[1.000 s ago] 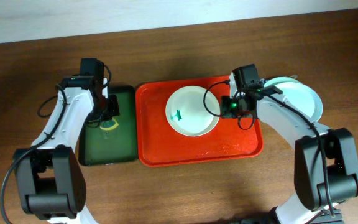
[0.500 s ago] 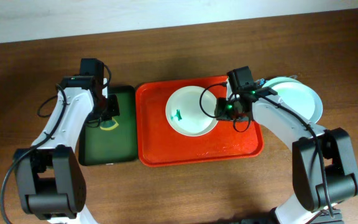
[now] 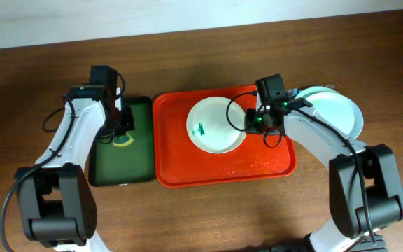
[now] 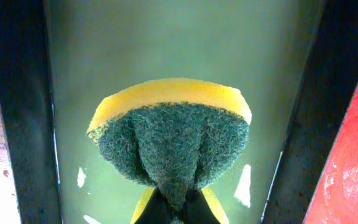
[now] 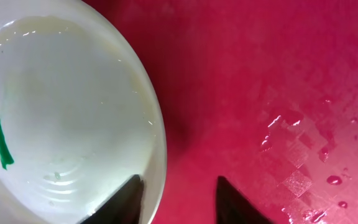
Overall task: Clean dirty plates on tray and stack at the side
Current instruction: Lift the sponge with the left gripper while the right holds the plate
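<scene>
The plate (image 5: 61,112) on the tray (image 5: 260,74) has its rim inside the half-spread right claw (image 5: 178,182); left claw (image 4: 174,206) pinches the sponge (image 4: 173,134).

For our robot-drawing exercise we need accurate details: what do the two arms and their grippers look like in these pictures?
The left arm and right arm have smooth white shells between bulky black joints. Thin black cables loop alongside, with a black camera box at each wrist. A green light glows on the right wrist. The right gripper has dark, tapering fingers.
</scene>
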Robot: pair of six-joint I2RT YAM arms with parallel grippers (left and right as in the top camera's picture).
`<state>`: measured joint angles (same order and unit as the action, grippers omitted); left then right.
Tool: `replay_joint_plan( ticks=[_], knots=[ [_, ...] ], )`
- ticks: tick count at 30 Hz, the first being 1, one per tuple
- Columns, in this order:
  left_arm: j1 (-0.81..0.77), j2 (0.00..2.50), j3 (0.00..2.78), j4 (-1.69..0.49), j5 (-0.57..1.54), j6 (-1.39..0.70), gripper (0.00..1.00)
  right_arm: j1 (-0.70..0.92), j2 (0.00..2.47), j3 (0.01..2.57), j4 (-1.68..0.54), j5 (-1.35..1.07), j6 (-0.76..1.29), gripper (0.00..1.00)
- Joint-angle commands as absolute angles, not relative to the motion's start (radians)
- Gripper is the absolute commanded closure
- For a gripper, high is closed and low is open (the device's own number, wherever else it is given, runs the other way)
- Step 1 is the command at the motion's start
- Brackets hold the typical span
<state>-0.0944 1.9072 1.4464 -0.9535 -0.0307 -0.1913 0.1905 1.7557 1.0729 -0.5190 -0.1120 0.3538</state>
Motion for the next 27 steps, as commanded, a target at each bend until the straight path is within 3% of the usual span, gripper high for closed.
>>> replay_joint_plan(
  ticks=[1,4,7,9,17,22,24,27],
  knots=[
    [-0.096,1.884,1.461,-0.955,-0.034,-0.192,1.00,0.196,1.763,1.064,-0.519,-0.093,0.356,0.67],
    [-0.096,1.884,1.461,-0.954,-0.034,-0.192,1.00,0.196,1.763,1.064,-0.520,-0.093,0.356,0.68],
    [-0.096,1.884,1.461,-0.954,-0.034,-0.192,1.00,0.196,1.763,1.064,-0.518,-0.093,0.356,0.81],
    [-0.096,1.884,1.461,-0.954,-0.034,-0.192,1.00,0.196,1.763,1.064,-0.519,-0.093,0.356,0.76],
    [-0.096,1.884,1.461,-0.955,-0.034,-0.192,1.00,0.196,1.763,1.064,-0.542,-0.093,0.356,0.76],
    [-0.096,1.884,1.461,-0.955,-0.034,-0.192,1.00,0.196,1.763,1.064,-0.572,-0.097,0.356,0.88],
    [-0.096,1.884,1.461,-0.955,-0.034,-0.192,1.00,0.196,1.763,1.064,-0.570,-0.096,0.356,0.88],
    [-0.096,1.884,1.461,-0.955,-0.034,-0.192,1.00,0.196,1.763,1.064,-0.556,-0.096,0.356,0.75]
  ],
)
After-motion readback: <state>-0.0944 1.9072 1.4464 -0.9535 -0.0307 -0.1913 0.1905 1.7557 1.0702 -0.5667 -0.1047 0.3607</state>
